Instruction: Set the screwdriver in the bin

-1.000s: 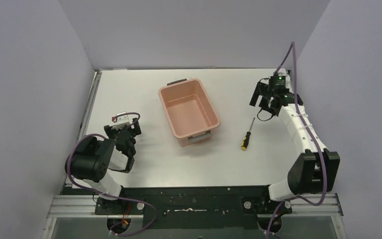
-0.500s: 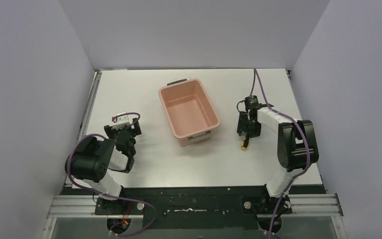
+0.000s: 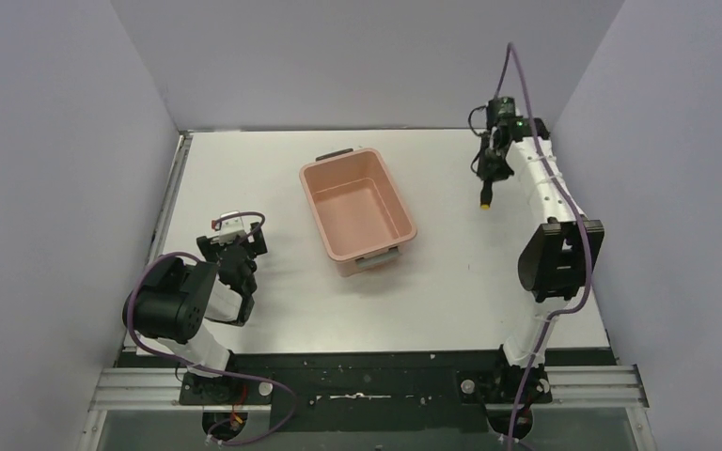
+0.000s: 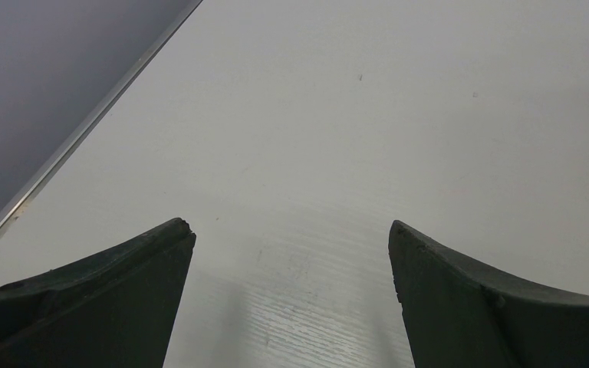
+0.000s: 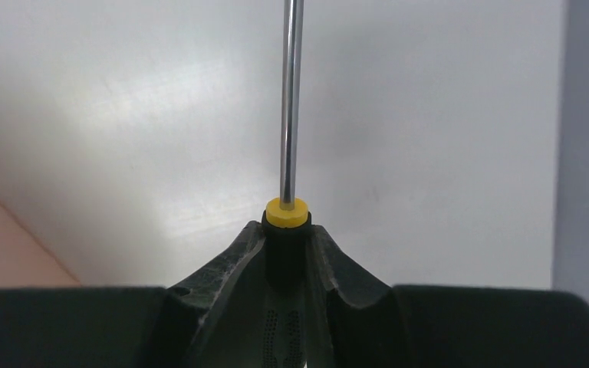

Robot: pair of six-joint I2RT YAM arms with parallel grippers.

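My right gripper (image 3: 489,175) is shut on the screwdriver (image 3: 485,197) and holds it above the table's far right, to the right of the bin (image 3: 357,209). In the right wrist view the fingers (image 5: 245,253) clamp the black handle just behind its yellow collar (image 5: 286,212). The thin metal shaft (image 5: 290,100) points away from the camera. The salmon-pink bin stands empty at the middle of the table, a grey handle at each short end. My left gripper (image 4: 291,238) is open over bare table at the near left (image 3: 235,249).
Grey walls close in the table on the left, back and right. A corner of the bin (image 5: 0,245) shows at the lower left of the right wrist view. A metal rail (image 4: 84,138) runs along the table's left edge.
My right gripper came down on the screwdriver lying right of the bin, shut on it and lifted it up toward the far right. The left arm has not moved.
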